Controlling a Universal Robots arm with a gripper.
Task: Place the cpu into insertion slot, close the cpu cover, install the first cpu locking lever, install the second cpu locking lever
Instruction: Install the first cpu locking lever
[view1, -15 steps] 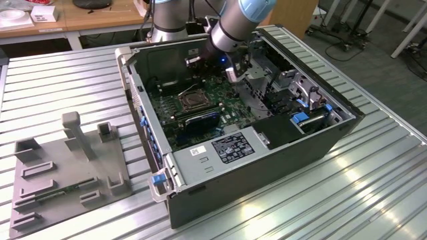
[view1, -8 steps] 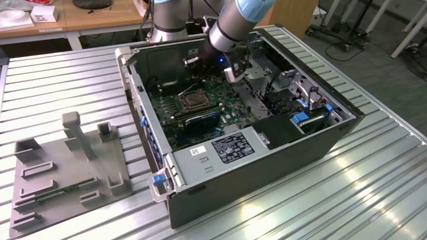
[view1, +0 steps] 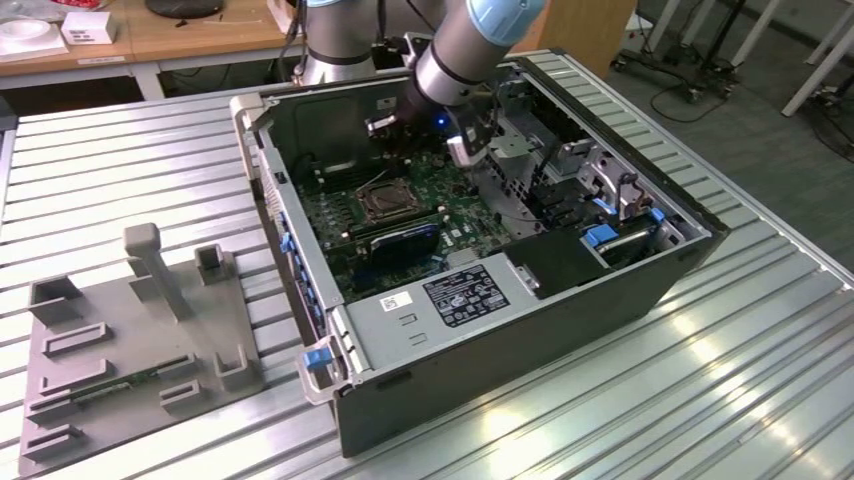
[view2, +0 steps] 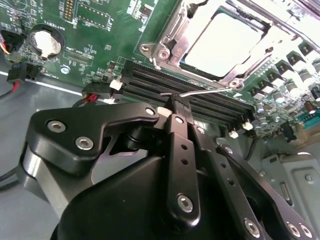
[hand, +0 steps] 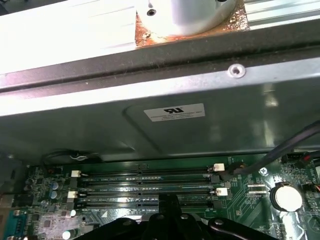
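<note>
Gripper (view2: 179, 103), fingers clenched together, sits inside the open computer case (view1: 561, 330) at the locking lever (view2: 202, 92), beside the insertion slot (view1: 378, 203) holding the cpu (view2: 225, 40) under the cpu cover (view2: 169, 47).

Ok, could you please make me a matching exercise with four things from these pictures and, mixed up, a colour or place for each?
1 cpu
2 memory slots
3 coin battery
4 grey fixture plate

A long, black
B round, silvery
C on the table, outside the computer case
D pale square in the metal-framed insertion slot

Pairs: 1-D, 2-A, 3-B, 4-C.
</note>
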